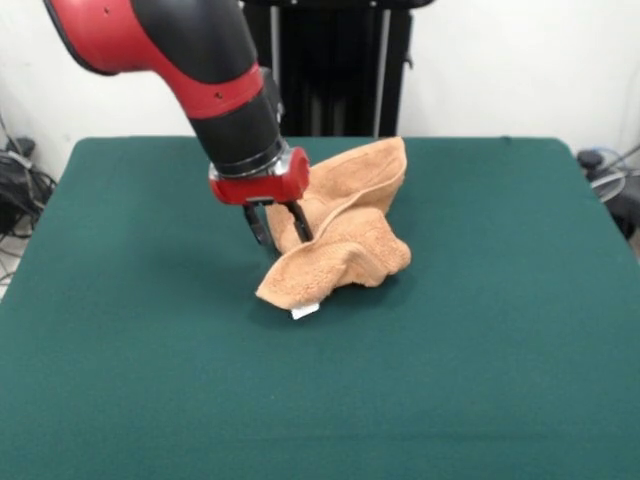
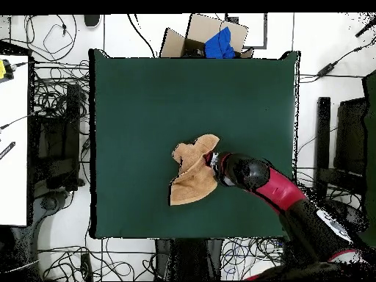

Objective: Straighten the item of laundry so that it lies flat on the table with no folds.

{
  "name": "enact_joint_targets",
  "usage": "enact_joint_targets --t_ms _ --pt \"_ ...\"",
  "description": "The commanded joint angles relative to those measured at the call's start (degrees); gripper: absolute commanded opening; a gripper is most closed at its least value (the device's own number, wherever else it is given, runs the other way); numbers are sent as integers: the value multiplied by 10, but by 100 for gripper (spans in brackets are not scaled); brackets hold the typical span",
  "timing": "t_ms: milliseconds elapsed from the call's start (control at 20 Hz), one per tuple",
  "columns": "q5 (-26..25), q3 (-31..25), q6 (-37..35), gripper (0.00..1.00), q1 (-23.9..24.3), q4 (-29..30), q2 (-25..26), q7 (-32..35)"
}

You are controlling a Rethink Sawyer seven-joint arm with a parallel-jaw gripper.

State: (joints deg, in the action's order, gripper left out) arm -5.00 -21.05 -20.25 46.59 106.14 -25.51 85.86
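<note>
White walls and a black pedestal stand behind the table (image 1: 120,330), whose green top is bare apart from one item. Towel (image 1: 345,235): bunched near the middle of the table, folded over itself in several layers, one lobe reaching toward the far edge, white tag (image 1: 305,311) showing at the near corner. Not flat.

Hand (image 1: 279,225): lowered at the towel's edge, two dark fingers (image 1: 300,222) fully parted, one against the cloth. Whether cloth lies between them cannot be told from either view, but they are not gripping it.

Step in hand, as judged: take hold of one edge or corner and draw it outward to open the folds. To do this well, pinch a single layer only, near a corner, and pull low and slow away from the heap so the rest drags flat rather than lifting. Taking two layers would carry the fold along.

Surroundings: cables (image 2: 55,117) and equipment on the floor all round; a cardboard box (image 2: 192,37) with blue cloth (image 2: 224,42) beyond one table edge. None lies on the table. Obstruction: none; ample free surface on every side for spreading.
</note>
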Motion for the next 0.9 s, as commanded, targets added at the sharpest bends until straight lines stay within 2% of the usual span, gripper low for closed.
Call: enact_joint_targets --t_ms 50,450,900 --pt "-11 -49 54 100 -13 -28 61 52" --pt "15 -43 -14 100 -21 -16 -2 60" --pt "34 -33 -71 100 -39 -28 -39 70"
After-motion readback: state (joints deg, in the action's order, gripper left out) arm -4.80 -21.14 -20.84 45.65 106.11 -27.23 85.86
